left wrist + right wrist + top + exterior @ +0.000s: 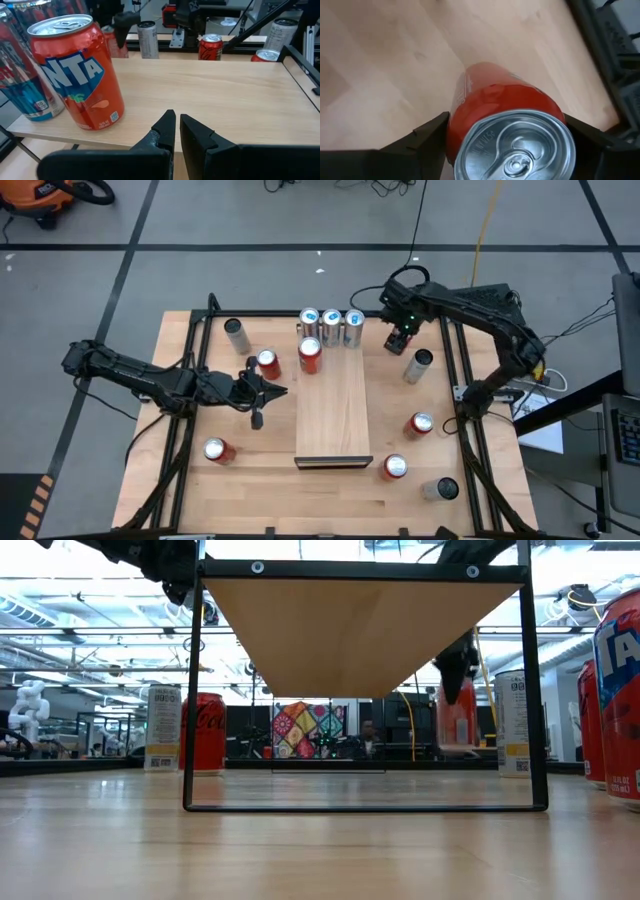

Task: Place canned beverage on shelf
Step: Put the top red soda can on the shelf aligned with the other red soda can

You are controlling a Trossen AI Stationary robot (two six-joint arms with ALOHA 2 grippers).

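Right wrist view shows your right gripper (507, 137) grasping the red can (502, 120) upright between its fingers; the shelf (333, 415) lies just beside. The left gripper (175, 132) waits clenched.

Fingers (427, 137) flank red can (505, 125) (silver top).
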